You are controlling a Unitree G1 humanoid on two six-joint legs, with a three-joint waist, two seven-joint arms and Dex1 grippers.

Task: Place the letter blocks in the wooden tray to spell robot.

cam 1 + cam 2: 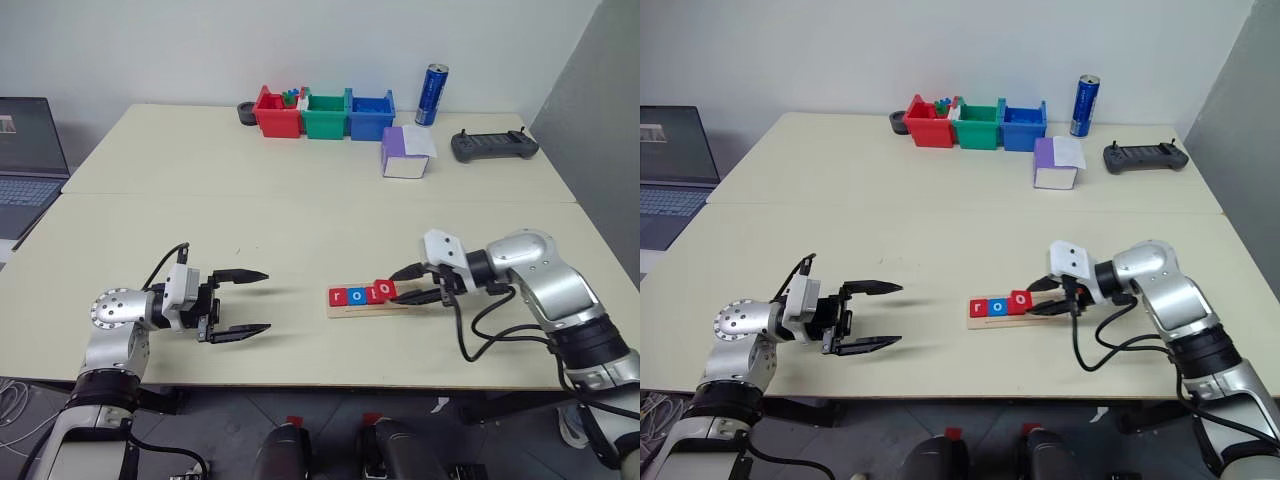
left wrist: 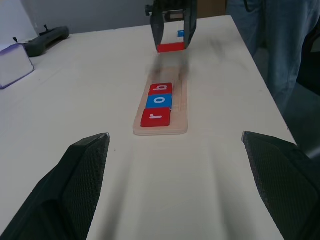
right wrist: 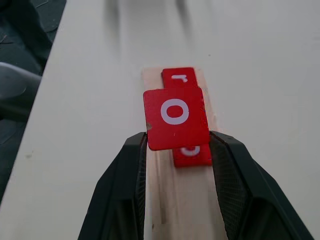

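Observation:
The wooden tray (image 1: 372,306) lies near the table's front edge, right of centre. In its groove sit a red r block (image 2: 156,117), a blue o block (image 2: 159,101) and a red b block (image 2: 161,89). My right gripper (image 1: 400,285) is shut on a red o block (image 3: 176,117). It holds this block just above the tray, over the row's right end. In the right wrist view the held block covers most of the row; beyond it shows the r block (image 3: 179,76). My left gripper (image 1: 266,300) hovers open over bare table left of the tray, pointing at it.
At the far edge stand a red bin (image 1: 277,112), a green bin (image 1: 325,115), a blue bin (image 1: 370,113) and a blue can (image 1: 431,95). A purple-and-white box (image 1: 405,152) and a black controller (image 1: 494,145) lie nearer. A laptop (image 1: 25,165) sits at the left.

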